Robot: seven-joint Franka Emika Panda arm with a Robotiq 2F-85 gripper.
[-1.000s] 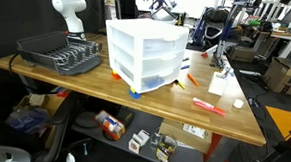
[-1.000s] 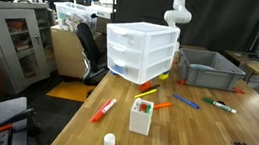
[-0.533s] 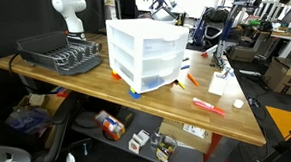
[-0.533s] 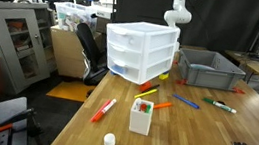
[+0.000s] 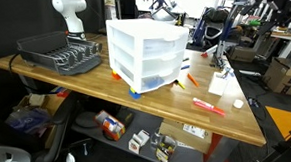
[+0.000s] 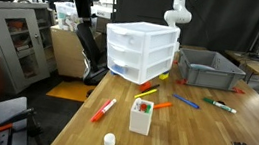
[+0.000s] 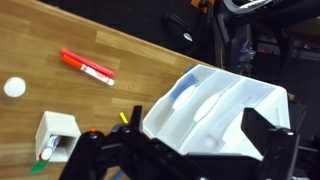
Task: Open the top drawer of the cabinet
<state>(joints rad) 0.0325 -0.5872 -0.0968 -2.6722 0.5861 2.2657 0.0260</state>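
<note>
The cabinet (image 5: 142, 53) is a white three-drawer plastic unit standing on the wooden table; it shows in both exterior views (image 6: 140, 52). Its top drawer (image 5: 159, 44) is closed, flush with the two below, and also shows in an exterior view (image 6: 125, 42). In the wrist view I look down on the cabinet's top (image 7: 215, 100) from above. My gripper (image 7: 195, 115) is open and empty, its dark fingers framing the cabinet without touching it. It shows as a dark shape to the left of the cabinet in an exterior view (image 5: 165, 4).
A dark wire dish rack (image 5: 59, 54) stands beside the cabinet. A grey bin (image 6: 209, 68) sits behind it. A white pen box (image 6: 141, 115), a white cap (image 6: 110, 140), a red marker (image 7: 87, 67) and other markers lie on the table.
The arm has moved down and sideways; the cabinet has not moved. My dark gripper has come lower in the exterior views.
</note>
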